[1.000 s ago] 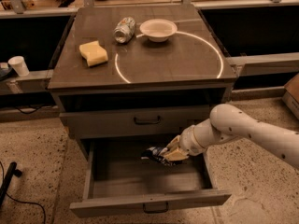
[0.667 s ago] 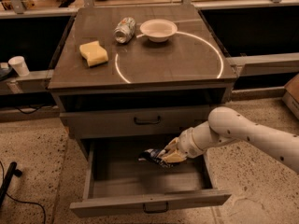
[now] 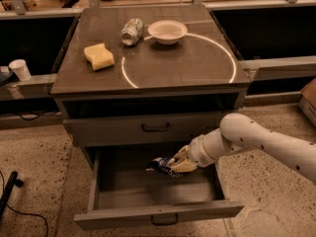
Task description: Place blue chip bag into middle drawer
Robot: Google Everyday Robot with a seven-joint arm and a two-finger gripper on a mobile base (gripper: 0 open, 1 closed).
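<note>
Gripper (image 3: pixel 178 165) low inside the open middle drawer (image 3: pixel 158 215), letting go of one end of the blue chip bag (image 3: pixel 159 166). Bag sticks out leftward over the drawer floor. Likely light, crinkly and slick, with crushable contents, so a gathered edge suits best. Can't tell if it touches the floor. Drawer's rear is in shadow.

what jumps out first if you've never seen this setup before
The white arm reaches in from the right, its gripper letting go of the blue chip bag inside the pulled-out middle drawer. After that the eye goes to the cabinet top: a yellow sponge at the left, and at the back a silver can lying on its side beside a white bowl.
</note>
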